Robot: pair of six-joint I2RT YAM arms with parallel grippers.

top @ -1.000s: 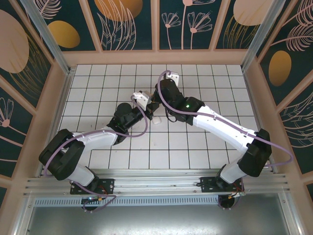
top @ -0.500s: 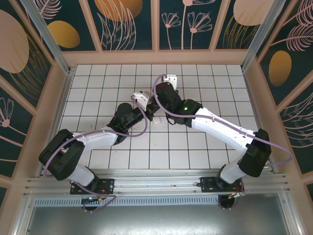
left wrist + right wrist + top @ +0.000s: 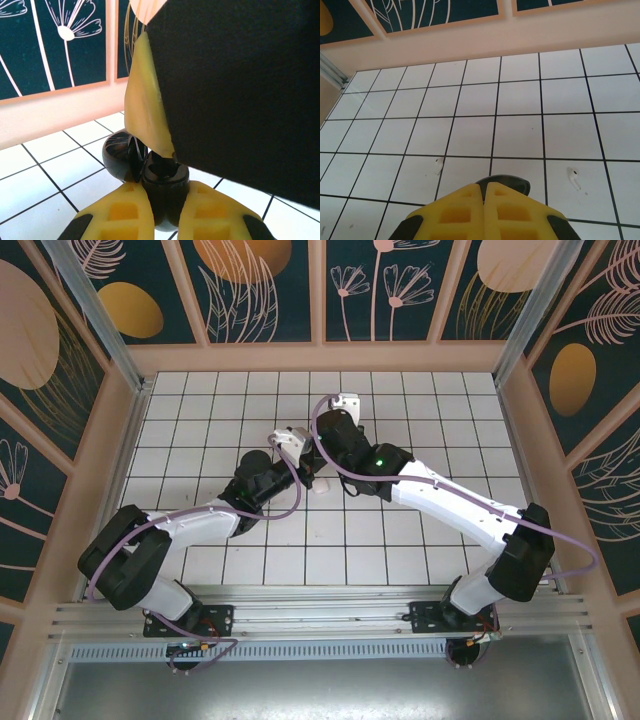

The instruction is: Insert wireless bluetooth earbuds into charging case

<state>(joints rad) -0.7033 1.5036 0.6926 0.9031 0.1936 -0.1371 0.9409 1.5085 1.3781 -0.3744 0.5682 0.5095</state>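
My left gripper is shut on a black charging case, held upright with its round lid flipped open to the left. My right gripper is shut, and one yellow fingertip reaches down to the case's open mouth. I cannot see anything between the right fingers. The case's dark rim peeks out just beyond them. Two white wireless bluetooth earbuds lie on the tiles past the case. From above, the left gripper and the right gripper meet at mid-table.
The white tiled floor is ringed by a low tan wall. A small white object lies just near of where the grippers meet. The right gripper's black body looms over the case.
The right arm has shifted slightly left and down toward the left gripper. The left arm has barely moved.
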